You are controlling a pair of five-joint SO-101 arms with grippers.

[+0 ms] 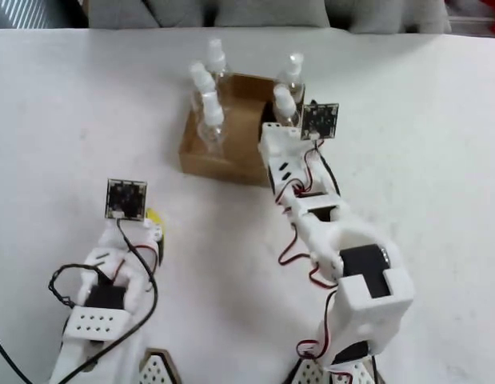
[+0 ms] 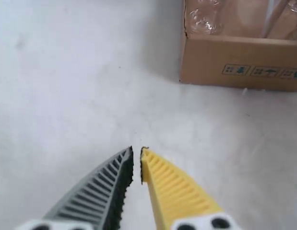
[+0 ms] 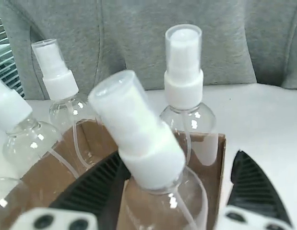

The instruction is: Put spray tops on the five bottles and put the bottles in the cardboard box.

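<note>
Bottles (image 1: 211,120), five of them, stand in the cardboard box (image 1: 217,162); each is a clear, rounded plastic body under a white spray top (image 1: 201,75) with a translucent cap; from above you can count them, but the brown walls hide their bases.

Your right gripper (image 3: 177,163) sits at the box's right side, its black ribbed fingers (image 3: 256,184) spread wide on either side of the nearest bottle (image 3: 158,201), which leans over; one finger lies close against the clear body, though you cannot tell whether it touches; the other stands well clear; the lower part of this bottle is cut off at the frame's edge.

Your left gripper (image 2: 136,152) hovers over the matte white table (image 2: 66,86), well apart from the box; its toothed fingers, one grey and one yellow, are pinched almost together with nothing between them; in the high view a square circuit board (image 1: 125,198) on the wrist covers most of this gripper.
</note>
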